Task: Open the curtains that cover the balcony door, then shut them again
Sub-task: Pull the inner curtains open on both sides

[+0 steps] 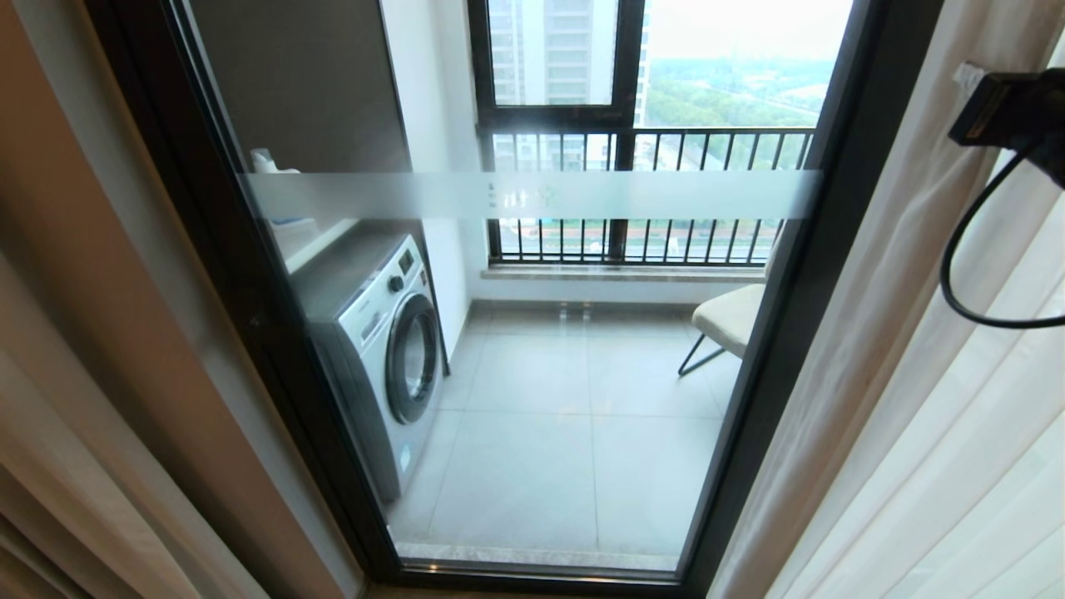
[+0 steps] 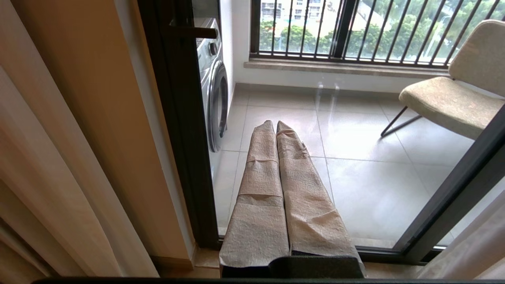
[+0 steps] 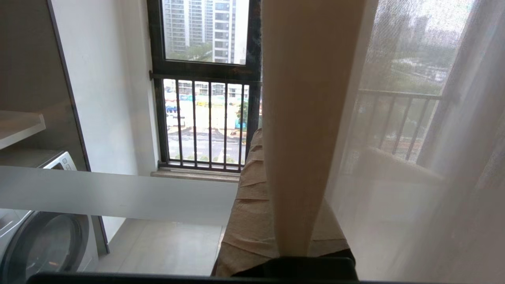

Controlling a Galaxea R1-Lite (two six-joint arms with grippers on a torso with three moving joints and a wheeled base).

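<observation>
Curtain position governs the coming move: the right curtain panel [image 3: 303, 118] hangs as a long vertical fold clamped between the fingers of the right gripper [image 3: 290, 221], at the right edge of the balcony door [image 1: 532, 195], with the sheer [image 3: 414, 157] just beside it. Closing calls for a leftward pull across the bare glass, and the right arm is judged better placed, since the left gripper [image 2: 276, 130] is clenched on nothing, low before the glass. Beyond the glass stand a washing machine [image 1: 391, 341] and chair [image 1: 728, 320], neither obstructing.
</observation>
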